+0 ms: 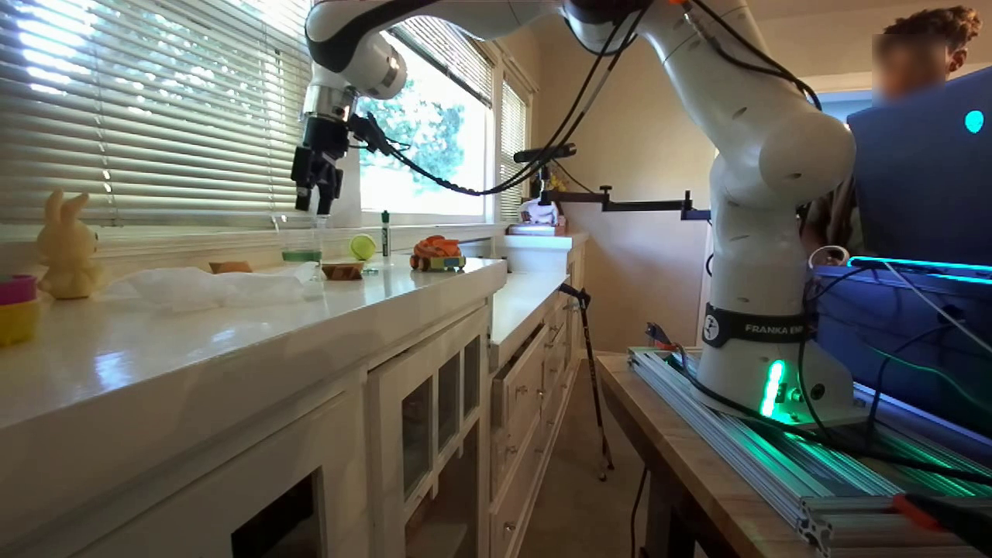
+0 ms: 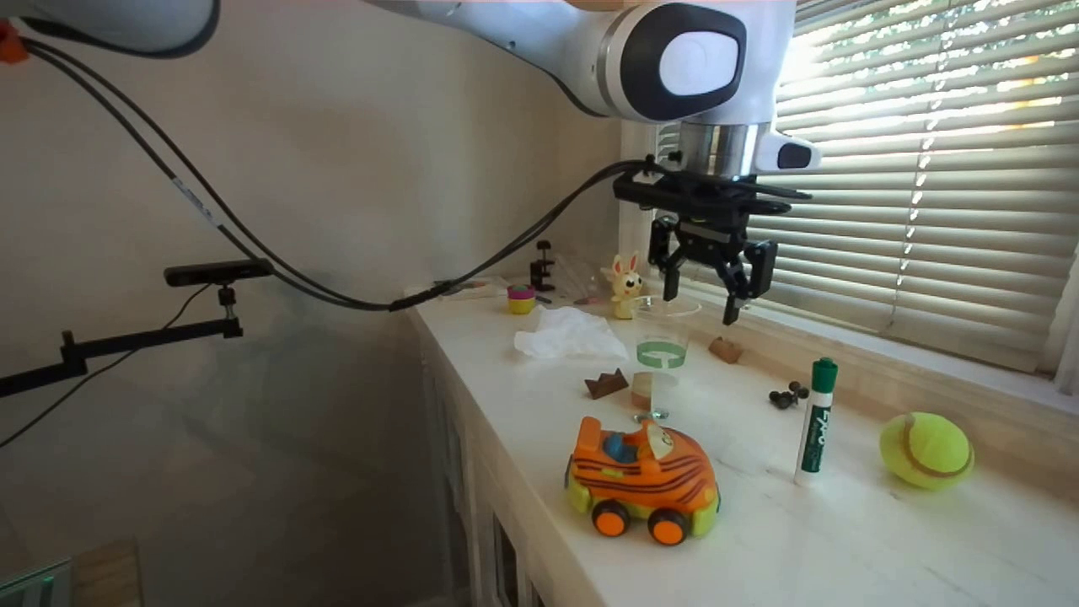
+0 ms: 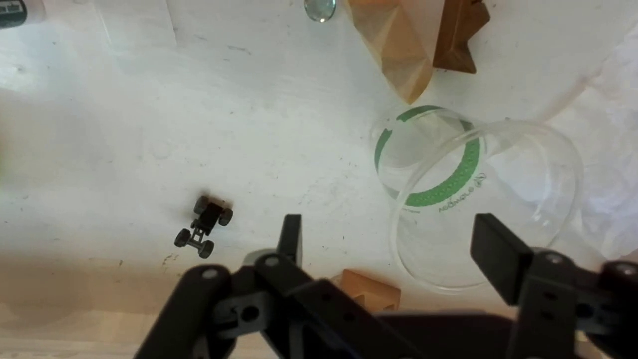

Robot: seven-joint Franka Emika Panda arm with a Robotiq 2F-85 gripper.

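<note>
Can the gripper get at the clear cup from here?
Probably yes: the open gripper hangs close to the clear cup; in the wrist view one fingertip overlaps its mouth, and nothing visible blocks the way.

Daylight burns out the window (image 1: 438,132) and glares off the countertop (image 1: 155,345); the wall (image 2: 320,388) dims low down. In wrist view, the gripper (image 3: 394,244) seems unfocused.

Robot arm (image 1: 802,155) was white, rounded, dark-trimmed; black base band (image 1: 756,326) read "FRANKA"; green light strip (image 1: 773,387) glowed; black gripper (image 2: 700,306) had grey screws (image 3: 271,261); cables (image 2: 421,297) were black.
</note>
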